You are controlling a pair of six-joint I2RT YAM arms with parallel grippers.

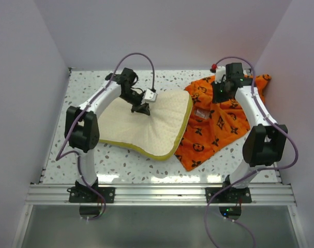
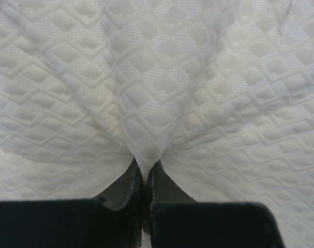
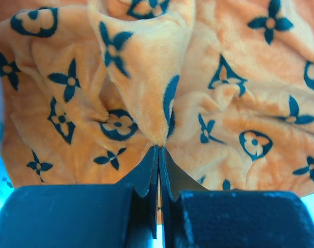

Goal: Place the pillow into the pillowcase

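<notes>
Pillow (image 1: 151, 129): cream, yellow-edged, flat on the speckled table (image 1: 89, 85), centre-left, right edge touching the pillowcase (image 1: 219, 129), which lies orange and crumpled at right. Left gripper (image 2: 145, 166): jaws pinching a pillow fabric fold. Right gripper (image 3: 159, 151): jaws pinching a pillowcase fold

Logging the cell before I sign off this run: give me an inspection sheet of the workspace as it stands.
Surface: speckled white tabletop.
Job's things: cream quilted pillow with yellow edge band lies outside the crumpled orange monogram-print fabric pillowcase, edges meeting.
Right gripper's wrist: small red part beside the camera, unidentifiable.
Grippers: left gripper shut on pillow fabric; right gripper shut on a pillowcase fold.
Cables: purple cables loop along both arms.
Surroundings: plain pale walls; aluminium rail in front.
</notes>
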